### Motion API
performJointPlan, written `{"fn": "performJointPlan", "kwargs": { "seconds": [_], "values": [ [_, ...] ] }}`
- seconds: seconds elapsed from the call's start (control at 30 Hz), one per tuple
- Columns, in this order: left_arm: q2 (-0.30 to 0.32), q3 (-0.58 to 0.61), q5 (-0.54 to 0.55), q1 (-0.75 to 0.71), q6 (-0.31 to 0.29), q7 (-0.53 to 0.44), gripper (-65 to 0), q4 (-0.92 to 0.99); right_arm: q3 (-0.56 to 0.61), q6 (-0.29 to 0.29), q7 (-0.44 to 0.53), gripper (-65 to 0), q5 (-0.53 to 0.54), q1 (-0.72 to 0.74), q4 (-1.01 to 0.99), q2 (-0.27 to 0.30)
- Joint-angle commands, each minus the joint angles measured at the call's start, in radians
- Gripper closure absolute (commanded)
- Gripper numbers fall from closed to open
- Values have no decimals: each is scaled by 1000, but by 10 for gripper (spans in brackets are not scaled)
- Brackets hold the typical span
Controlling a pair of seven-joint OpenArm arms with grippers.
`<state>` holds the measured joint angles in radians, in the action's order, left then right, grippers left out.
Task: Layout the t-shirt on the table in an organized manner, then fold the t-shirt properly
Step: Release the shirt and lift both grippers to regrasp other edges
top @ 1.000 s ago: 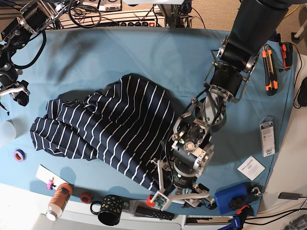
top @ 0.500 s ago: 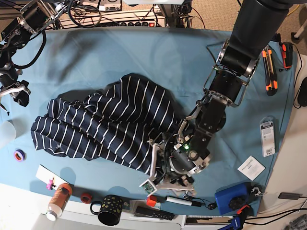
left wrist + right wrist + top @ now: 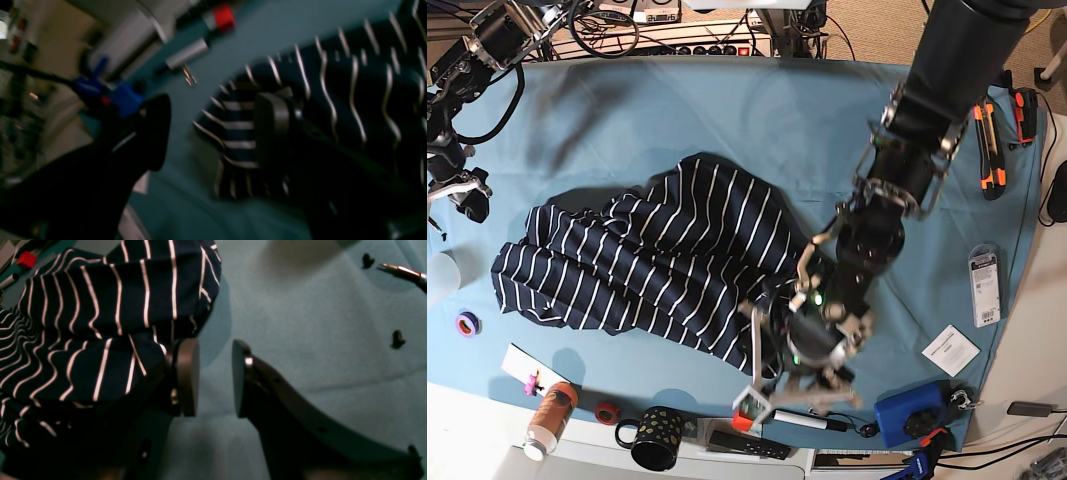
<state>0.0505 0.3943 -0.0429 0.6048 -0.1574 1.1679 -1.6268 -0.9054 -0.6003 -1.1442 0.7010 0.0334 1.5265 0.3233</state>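
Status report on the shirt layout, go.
Left end effector open over the t-shirt corner. Right end effector open beside the cloth, nothing held. T-shirt bunched on the table. Mug near front edge.

The t-shirt (image 3: 647, 262) lies crumpled on the table (image 3: 727, 110). The left gripper (image 3: 789, 385) hangs over its near corner, with a mug (image 3: 653, 438) and bottle (image 3: 549, 418) further along the near edge.

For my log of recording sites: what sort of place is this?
Most likely a robotics lab workbench, not a home. The table is draped in teal cloth, cables and power strips run along its far edge, and utility knives lie beside the t-shirt's work area.
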Motion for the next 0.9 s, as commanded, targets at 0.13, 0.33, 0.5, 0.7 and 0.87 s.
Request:
{"fn": "performJointPlan", "kwargs": {
  "seconds": [0.13,0.33,0.5,0.7,0.87],
  "values": [
    [29,-6,-18,-114,-18,-8,-369,-90,54,-6,27,-174,17,11,18,23],
    [88,-68,-11,-307,-20,-37,-369,-214,207,-6,43,-174,-13,11,18,23],
    [100,-166,43,-425,-31,-38,-369,-233,383,45,166,-173,-137,11,18,23],
    [100,-249,82,-505,-77,-31,-369,-234,620,235,271,-133,-360,26,18,23],
    [100,-253,101,-508,-80,-32,-369,-235,762,297,298,0,-473,91,18,23]
  ]
}}
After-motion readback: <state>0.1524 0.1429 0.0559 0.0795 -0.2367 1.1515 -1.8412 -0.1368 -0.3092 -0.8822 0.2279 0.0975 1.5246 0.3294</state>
